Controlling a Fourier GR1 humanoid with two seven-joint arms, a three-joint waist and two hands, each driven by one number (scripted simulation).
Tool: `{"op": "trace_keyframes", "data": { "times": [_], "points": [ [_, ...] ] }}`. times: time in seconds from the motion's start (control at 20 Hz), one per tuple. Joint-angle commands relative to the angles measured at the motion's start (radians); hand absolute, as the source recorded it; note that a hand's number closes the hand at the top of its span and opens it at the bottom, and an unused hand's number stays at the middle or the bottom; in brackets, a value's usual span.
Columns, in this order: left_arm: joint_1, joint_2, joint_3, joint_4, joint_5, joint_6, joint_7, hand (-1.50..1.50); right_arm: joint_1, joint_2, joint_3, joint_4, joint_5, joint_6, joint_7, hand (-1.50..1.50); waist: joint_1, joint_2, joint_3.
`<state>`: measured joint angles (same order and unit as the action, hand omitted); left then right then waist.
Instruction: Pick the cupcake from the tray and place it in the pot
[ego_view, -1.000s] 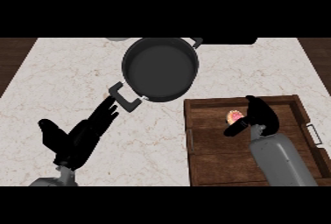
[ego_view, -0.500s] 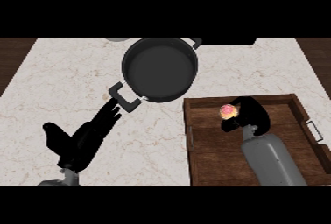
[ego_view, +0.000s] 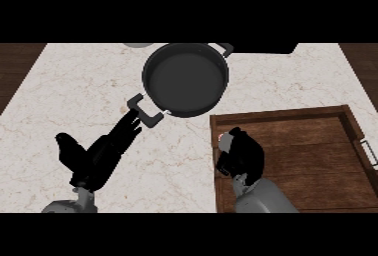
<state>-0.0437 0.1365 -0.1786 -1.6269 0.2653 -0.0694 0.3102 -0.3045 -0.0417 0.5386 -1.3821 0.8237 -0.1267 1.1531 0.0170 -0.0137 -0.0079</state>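
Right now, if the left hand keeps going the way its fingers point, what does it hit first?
The left hand points up and right, its fingers nearly at the pot's near handle. That handle looks first in line, then the pot. Height above the counter is unclear, so it might pass over.

I see a pale cream table (ego_view: 66, 90) veined with faint marble lines. The pot (ego_view: 184, 79) at upper centre is dark grey, its handles nearly black. At lower right my tray (ego_view: 310, 150) is reddish-brown wood grain. Both hands, left (ego_view: 96, 155) and right (ego_view: 242, 154), are black, on grey forearms. A sliver of pink-white cupcake (ego_view: 223, 137) shows at my right hand's edge.
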Motion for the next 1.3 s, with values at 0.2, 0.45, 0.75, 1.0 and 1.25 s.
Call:
{"op": "trace_keyframes", "data": {
  "times": [0.2, 0.45, 0.75, 1.0, 1.25],
  "points": [
    [0.047, 0.002, 0.003, -0.001, -0.005, -0.015, -0.036, 0.00, 0.016, 0.040, 0.240, -0.016, 0.107, -0.156, 0.332, 1.50, 0.002, 0.009, 0.006],
    [0.052, 0.028, 0.040, 0.016, 0.006, -0.025, -0.045, 0.00, 0.005, 0.040, 0.162, -0.057, 0.322, -0.062, 0.333, 1.50, -0.032, -0.003, 0.002],
    [0.045, 0.009, 0.019, 0.003, -0.009, -0.009, -0.033, 0.00, -0.047, 0.041, 0.127, -0.234, 0.502, 0.029, 0.334, 1.50, -0.036, -0.006, 0.004],
    [0.047, 0.006, 0.009, -0.004, -0.008, -0.014, -0.020, 0.00, -0.171, 0.041, 0.152, -0.378, 0.574, 0.176, 0.334, 1.50, -0.020, -0.006, 0.004],
    [0.052, -0.009, -0.014, -0.029, -0.016, -0.006, -0.006, 0.00, -0.320, 0.041, 0.083, -0.444, 0.528, 0.200, 0.334, 1.50, 0.006, 0.001, 0.005]
  ]
}}
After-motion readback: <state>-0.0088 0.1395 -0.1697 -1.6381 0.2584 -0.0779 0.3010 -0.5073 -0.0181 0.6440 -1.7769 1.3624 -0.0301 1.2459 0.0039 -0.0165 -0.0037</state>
